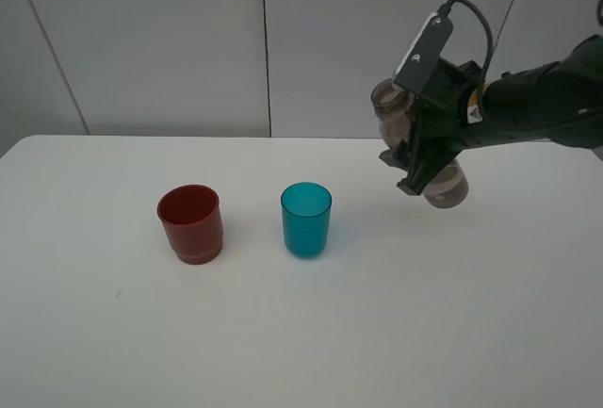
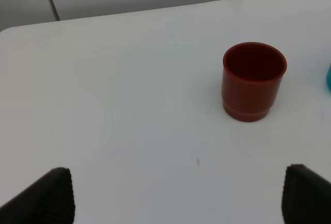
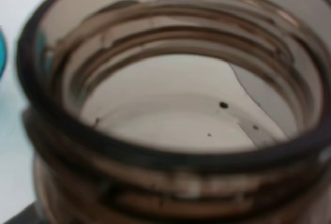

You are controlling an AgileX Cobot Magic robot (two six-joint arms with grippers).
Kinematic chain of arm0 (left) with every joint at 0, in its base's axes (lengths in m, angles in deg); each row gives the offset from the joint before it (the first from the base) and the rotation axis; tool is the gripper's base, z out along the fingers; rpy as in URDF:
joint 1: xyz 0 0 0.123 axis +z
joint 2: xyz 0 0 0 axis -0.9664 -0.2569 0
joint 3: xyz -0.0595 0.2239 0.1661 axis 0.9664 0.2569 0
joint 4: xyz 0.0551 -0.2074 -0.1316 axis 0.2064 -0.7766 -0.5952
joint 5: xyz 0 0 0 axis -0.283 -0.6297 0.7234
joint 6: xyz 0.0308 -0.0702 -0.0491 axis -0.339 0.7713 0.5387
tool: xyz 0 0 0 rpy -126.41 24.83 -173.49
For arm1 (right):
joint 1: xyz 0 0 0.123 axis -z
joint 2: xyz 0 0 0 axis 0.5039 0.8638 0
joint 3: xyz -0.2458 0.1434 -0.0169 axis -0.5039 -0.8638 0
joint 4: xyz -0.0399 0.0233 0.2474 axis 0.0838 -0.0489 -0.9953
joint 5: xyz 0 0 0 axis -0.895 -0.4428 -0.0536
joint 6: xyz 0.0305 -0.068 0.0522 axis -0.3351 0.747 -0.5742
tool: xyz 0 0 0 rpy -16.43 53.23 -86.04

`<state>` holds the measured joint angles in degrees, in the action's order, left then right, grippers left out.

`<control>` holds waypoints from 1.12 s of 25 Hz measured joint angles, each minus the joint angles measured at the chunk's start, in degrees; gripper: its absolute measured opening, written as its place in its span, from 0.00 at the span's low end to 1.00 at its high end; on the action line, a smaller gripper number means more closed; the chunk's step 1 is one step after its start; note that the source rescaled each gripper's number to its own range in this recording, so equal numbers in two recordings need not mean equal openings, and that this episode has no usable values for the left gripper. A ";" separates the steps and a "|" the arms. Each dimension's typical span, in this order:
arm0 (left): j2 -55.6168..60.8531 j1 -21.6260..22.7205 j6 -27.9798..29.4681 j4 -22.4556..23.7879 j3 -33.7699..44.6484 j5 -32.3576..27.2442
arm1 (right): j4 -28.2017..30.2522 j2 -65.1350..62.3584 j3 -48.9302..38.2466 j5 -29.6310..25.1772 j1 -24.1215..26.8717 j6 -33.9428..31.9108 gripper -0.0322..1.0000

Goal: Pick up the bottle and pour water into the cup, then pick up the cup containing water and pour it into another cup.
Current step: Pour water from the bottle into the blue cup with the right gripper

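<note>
Right jaws: closed on the tall translucent smoky grey-brown plastic bottle (image 1: pixel 447 185), gripping its body. The bottle is clear of the white tabletop (image 1: pixel 424 333), above its right part toward the far edge. It is tilted, with the open threaded neck leaning toward the left edge. The right wrist view is filled by the neck (image 3: pixel 170 146). No cap. I cannot tell the water level.

Left jaws: open, both fingertips (image 2: pixel 46 195) wide apart and holding nothing, out of the head view, short of the part of the tabletop it shows.

The small translucent teal-blue plastic tumbler (image 1: pixel 306 220) stands upright near the middle of the tabletop, well apart from the bottle's mouth. The opaque dark red plastic cup with a stepped base (image 1: pixel 190 224) stands upright beside it toward the left edge, not touching.

Risks, as I judge them:
- The bottle is tilted while short of the tumbler, so any further tip during the approach puts water on the tabletop.
- The tumbler's mouth is narrow, so a fast tilt could send the stream past the rim.
- The tumbler looks light, and a low approach with the bottle or the jaws could knock it over or push it into the red cup.
- The bottle's plastic is smooth, so it may rotate in the grip as it tilts.
</note>
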<state>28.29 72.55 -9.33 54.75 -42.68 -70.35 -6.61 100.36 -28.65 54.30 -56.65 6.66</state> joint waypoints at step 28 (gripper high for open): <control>0.00 0.00 0.00 0.00 0.00 0.00 | 39.95 11.88 12.36 -20.30 -8.87 -16.48 0.03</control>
<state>28.29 72.55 -9.33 54.75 -42.68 -70.35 33.35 112.25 -16.29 34.01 -65.52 -9.82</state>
